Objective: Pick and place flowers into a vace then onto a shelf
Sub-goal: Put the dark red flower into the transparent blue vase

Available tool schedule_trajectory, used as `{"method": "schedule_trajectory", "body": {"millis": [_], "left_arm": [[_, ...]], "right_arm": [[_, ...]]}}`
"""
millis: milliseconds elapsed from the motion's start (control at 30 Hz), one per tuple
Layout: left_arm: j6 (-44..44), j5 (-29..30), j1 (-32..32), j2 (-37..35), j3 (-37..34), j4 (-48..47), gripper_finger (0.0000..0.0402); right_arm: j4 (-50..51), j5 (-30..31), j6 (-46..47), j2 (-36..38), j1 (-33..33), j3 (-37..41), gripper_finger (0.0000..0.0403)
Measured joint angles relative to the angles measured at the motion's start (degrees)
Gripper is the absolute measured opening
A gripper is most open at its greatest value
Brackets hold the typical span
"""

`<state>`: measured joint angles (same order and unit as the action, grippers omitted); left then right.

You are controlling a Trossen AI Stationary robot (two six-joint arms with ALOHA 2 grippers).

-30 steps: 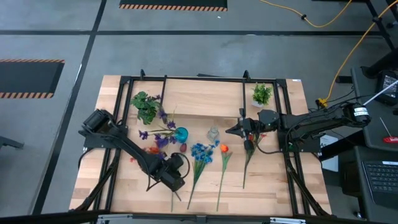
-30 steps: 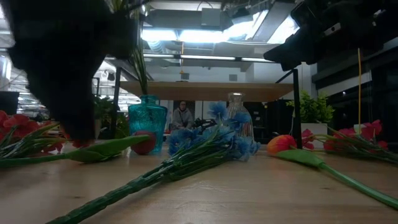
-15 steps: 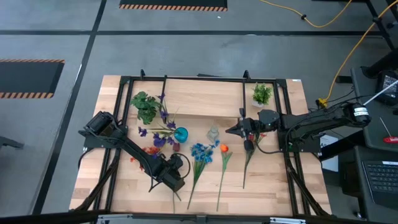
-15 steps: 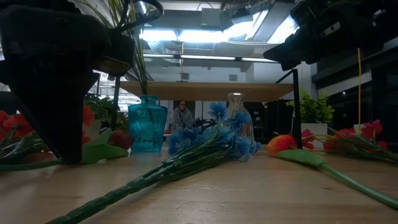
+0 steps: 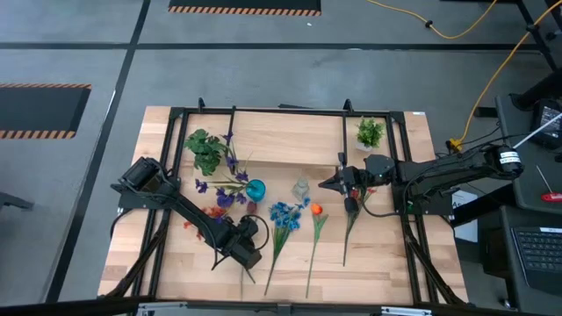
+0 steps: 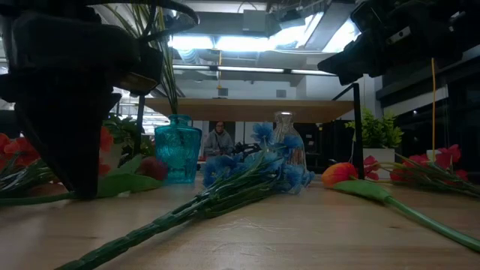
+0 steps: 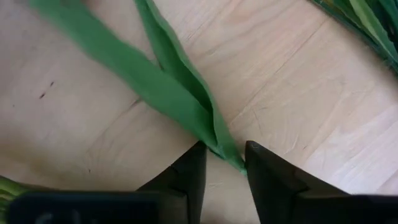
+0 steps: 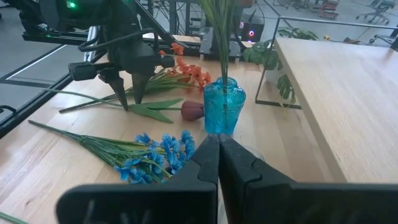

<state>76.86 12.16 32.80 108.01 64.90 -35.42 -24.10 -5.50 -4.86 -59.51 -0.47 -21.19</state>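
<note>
My left end effector (image 7: 222, 163) has come down onto the light wooden surface (image 5: 386, 263), fingers apart and straddling the long green leaf (image 7: 168, 93) of the dark red bud flower (image 8: 191, 110), which has slid slightly since a second ago (the bud now sits nearer the teal glass vase (image 6: 178, 148)). My right end effector (image 8: 217, 160) hasn't moved beside the low wooden shelf (image 8: 339, 81), fingers together and empty.

The tabletop (image 5: 290, 272) was pale wood with faint grain. A teal glass vase (image 6: 178, 155) stood beside a clear one (image 6: 287, 144). Blue blooms (image 6: 259, 166) topped green stems; an orange bud (image 6: 340, 173) and red blossoms (image 6: 19, 152) lay nearby. The fingers (image 7: 191, 176) were black.
</note>
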Motion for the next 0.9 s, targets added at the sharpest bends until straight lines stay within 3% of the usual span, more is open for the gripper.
{"method": "schedule_trajectory", "body": {"millis": [367,767,900], "left_arm": [[-5.29,0.37,0.17,0.09,-0.07,-0.04,0.0011],[-7.83,1.79,1.92,-2.25,-0.28,-0.09,0.0005],[-11.07,5.50,3.65,-4.41,-0.28,-0.40,0.0005]], "right_arm": [[0.02,-0.02,-0.03,0.00,0.00,0.00,0.0005],[0.02,-0.02,-0.09,0.00,0.00,0.00,0.0005],[0.24,-0.02,0.00,0.00,0.00,0.00,0.0005]]}}
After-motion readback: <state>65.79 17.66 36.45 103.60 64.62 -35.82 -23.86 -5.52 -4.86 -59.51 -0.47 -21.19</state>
